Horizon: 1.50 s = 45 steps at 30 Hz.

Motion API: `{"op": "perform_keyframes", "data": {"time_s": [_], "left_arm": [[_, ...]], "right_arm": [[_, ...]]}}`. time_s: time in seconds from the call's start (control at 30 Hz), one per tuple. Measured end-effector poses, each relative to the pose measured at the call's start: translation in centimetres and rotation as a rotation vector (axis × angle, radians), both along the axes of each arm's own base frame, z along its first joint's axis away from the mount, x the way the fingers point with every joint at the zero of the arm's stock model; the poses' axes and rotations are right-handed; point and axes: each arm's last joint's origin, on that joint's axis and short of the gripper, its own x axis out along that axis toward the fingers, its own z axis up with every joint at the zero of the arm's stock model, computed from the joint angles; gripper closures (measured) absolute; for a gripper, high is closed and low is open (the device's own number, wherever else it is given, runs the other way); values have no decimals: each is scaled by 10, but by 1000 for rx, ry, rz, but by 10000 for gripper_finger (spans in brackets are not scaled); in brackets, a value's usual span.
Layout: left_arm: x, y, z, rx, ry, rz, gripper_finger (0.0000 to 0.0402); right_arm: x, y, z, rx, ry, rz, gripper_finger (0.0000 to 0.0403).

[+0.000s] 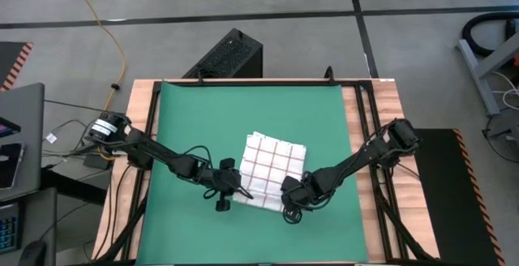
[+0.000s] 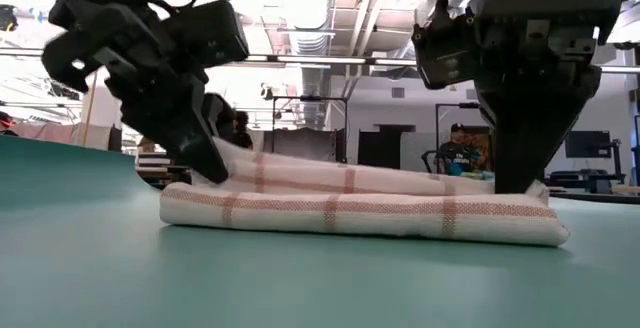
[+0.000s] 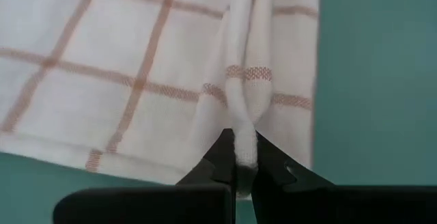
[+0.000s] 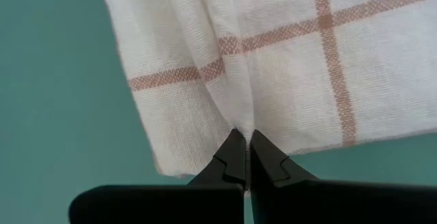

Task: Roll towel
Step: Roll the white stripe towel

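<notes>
The towel [image 1: 274,162], white with red grid lines, lies on the green mat [image 1: 203,120] right of centre. Its near edge is turned over into a thick fold [image 2: 350,213] that rests on the mat. My left gripper [image 1: 237,188] is shut on cloth at the fold's left end. My right gripper [image 1: 289,193] is shut on cloth at its right end. Seen from table height, both grippers come down onto the towel's two ends from above. My left gripper pinches a raised pleat of the towel [image 3: 246,152] between its two fingers, by the towel's left side edge. The fingers slant down from the table's left. The cloth around the pleat lies on the mat. My right gripper pinches a small pucker of cloth [image 4: 244,134] at the towel's right side edge, close to its near corner. The fingers point steeply down. The towel lies on the mat around them, with creases running into the pinch.
Bare green mat lies to the far side and left of the towel. The wooden table edge [image 1: 369,136] frames the mat. A black box [image 1: 231,55] stands beyond the far edge. A person [image 2: 457,146] shows far off in the room behind.
</notes>
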Motion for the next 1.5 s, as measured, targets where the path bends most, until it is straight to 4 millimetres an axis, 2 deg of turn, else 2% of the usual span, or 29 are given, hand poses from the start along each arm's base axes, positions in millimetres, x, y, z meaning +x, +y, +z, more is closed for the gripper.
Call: {"op": "perform_keyframes", "data": {"time_s": [0.13,0.27,0.37,0.47,0.57,0.77,0.87,0.97,1.07,1.2,1.3,1.4,1.5], "left_arm": [[3,-1,-17,4,49,25,392],[3,0,-20,36,51,54,368],[3,0,-17,28,46,22,341],[0,0,-9,-32,44,61,317],[-6,2,2,-43,57,77,309],[-20,-1,12,38,80,76,331],[-15,-11,19,77,-38,5,366],[-13,-20,25,131,-139,6,395],[-16,-26,29,187,-180,32,399],[-30,-32,30,175,-71,55,401],[-36,-41,46,192,-161,17,401],[-31,-53,56,220,-295,-88,401],[-21,-53,45,228,-291,-169,401]], "right_arm": [[0,0,-1,-15,-5,21,387],[0,0,-1,-16,-8,27,387],[0,0,-1,-17,-9,33,387],[0,0,-1,-24,-14,53,387],[0,0,-1,-32,-12,70,387],[0,0,-1,-42,-14,85,387],[0,0,-1,-47,-16,91,387],[0,0,-1,-47,-16,93,387],[0,0,-1,-47,-17,93,387],[0,0,-1,-47,-17,97,387],[0,0,-1,-47,-19,102,387],[1,-2,-1,-45,-20,99,387],[1,-2,-1,-43,-18,99,387]]}}
